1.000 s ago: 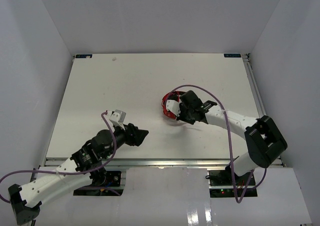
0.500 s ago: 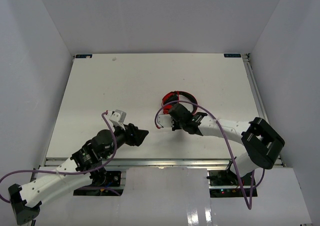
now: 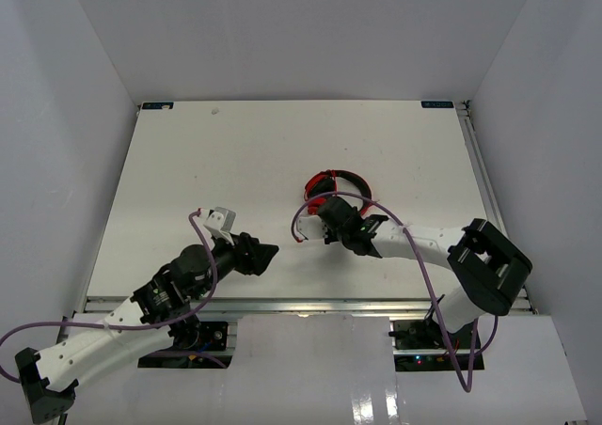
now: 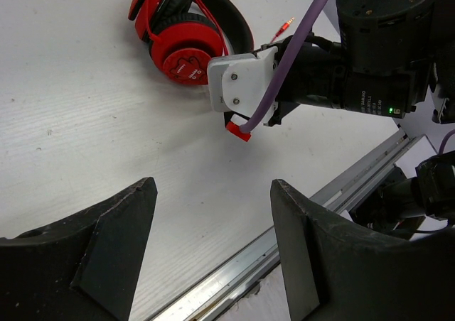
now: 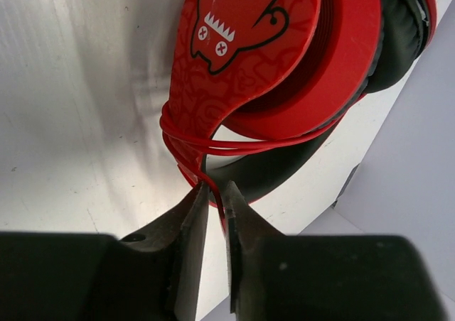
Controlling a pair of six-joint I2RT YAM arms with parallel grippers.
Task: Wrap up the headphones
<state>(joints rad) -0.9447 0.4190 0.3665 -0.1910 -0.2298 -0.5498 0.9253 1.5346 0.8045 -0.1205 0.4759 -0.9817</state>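
White table [image 3: 188, 162]. The right arm [image 3: 414, 242] stretches in from lower right, its purple cable [image 4: 284, 58] looping before the red headphones [image 3: 317, 197] just right of centre. The right gripper [image 5: 215, 189] is barely parted around the cord [image 5: 270, 145], unclamped. The left gripper [image 4: 213, 193] hovers lower left, spread wide and empty.

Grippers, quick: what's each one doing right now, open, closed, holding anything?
Left gripper: open wide, holding nothing.
Right gripper: jaws a slit apart with the red cord between them; whether it grips cannot be told.
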